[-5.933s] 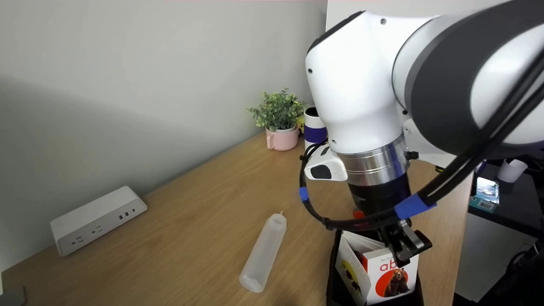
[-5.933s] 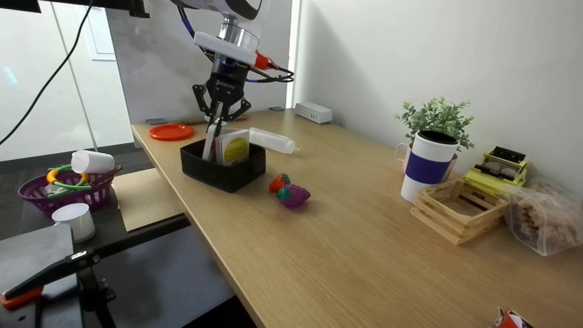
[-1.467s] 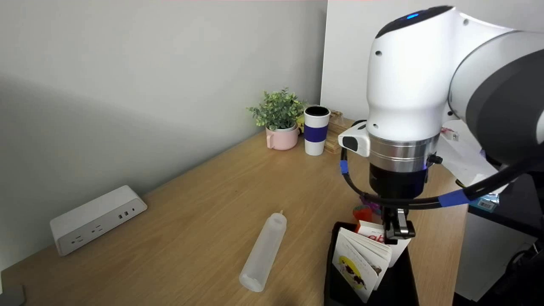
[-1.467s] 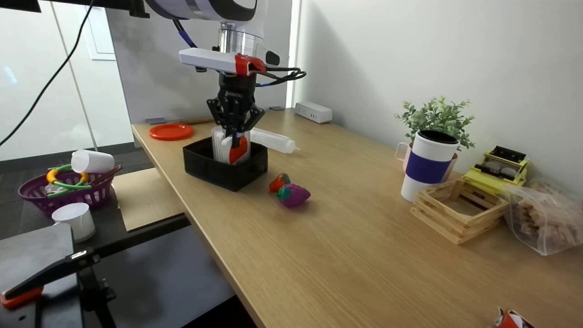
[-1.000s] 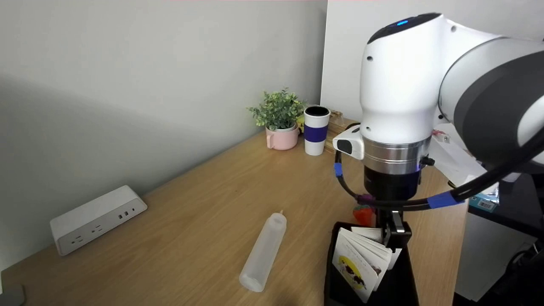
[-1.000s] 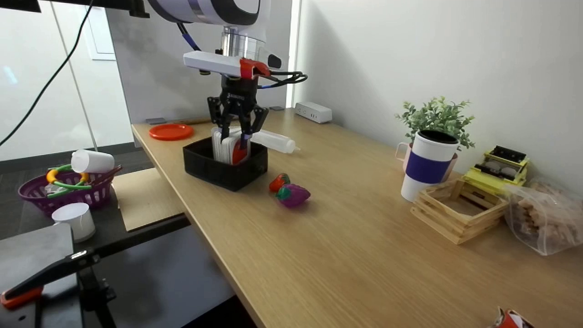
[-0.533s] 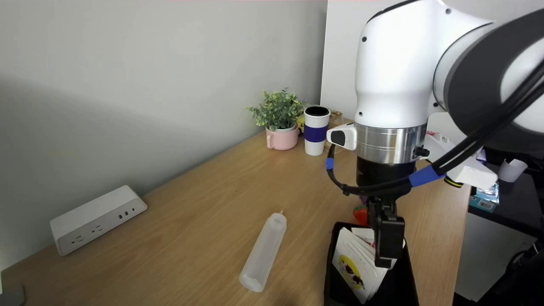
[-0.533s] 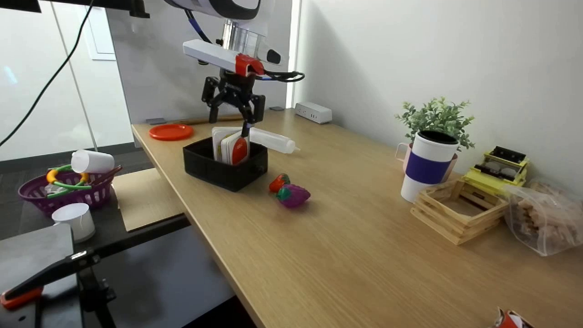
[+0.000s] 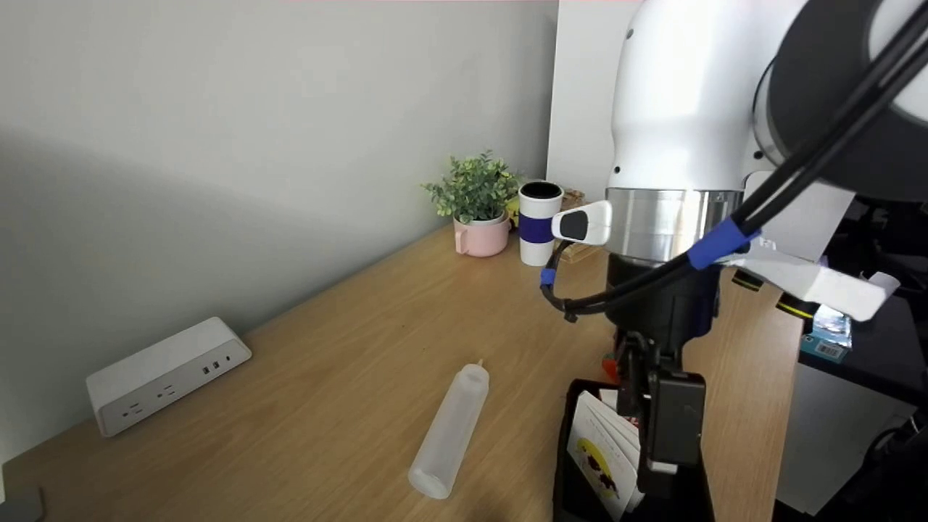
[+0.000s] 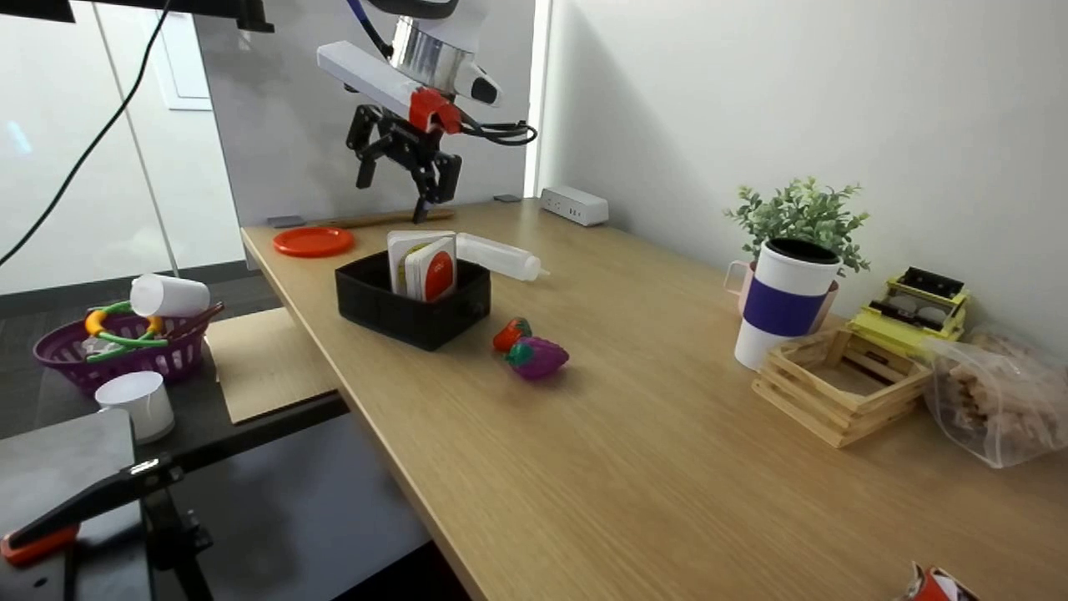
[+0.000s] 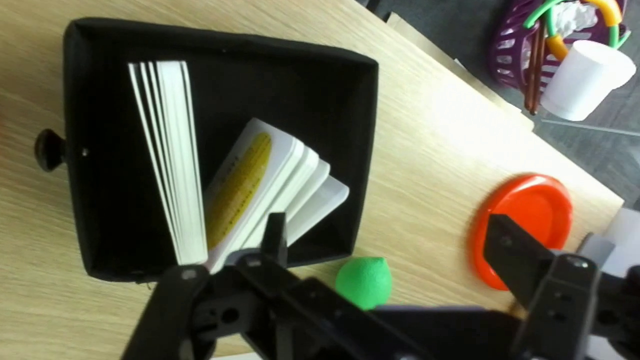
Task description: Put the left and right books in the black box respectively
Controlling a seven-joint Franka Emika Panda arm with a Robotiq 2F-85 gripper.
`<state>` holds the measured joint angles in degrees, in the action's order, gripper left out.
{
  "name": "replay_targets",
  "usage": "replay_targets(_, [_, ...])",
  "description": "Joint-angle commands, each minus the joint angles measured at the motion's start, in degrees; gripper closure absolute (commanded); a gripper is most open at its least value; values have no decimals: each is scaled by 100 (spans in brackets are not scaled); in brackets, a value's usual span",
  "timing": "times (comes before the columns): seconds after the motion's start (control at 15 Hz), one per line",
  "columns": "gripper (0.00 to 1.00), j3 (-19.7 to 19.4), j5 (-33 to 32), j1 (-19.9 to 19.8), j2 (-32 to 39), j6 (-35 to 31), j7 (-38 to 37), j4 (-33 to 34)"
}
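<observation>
The black box sits on the table with both books standing in it. The book with the red picture shows its cover in an exterior view; the book with the yellow picture leans beside it, facing the camera in an exterior view. From the wrist, one book has its page edges up, and the yellow-picture book is fanned apart. My gripper hangs above the box, apart from the books. Its jaws stand wide open with nothing between the fingers.
A clear bottle lies beside the box. Near it are a red plate, a strawberry toy, a purple toy and a green rounded thing. Farther off stand a tumbler and a wooden crate.
My gripper was shut at the red-picture book in the box. It has opened, let go, and risen above the books. Earlier still, that book stood on the yellow-picture book's other side.
</observation>
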<state>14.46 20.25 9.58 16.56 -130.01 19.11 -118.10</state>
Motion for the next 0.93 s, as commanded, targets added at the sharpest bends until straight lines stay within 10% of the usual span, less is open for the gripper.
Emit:
replay_targets(0.0, [0,154,409,-241,-91,247,658,0])
replay_targets(0.87, [0,81,311,-157,3,136,580,18])
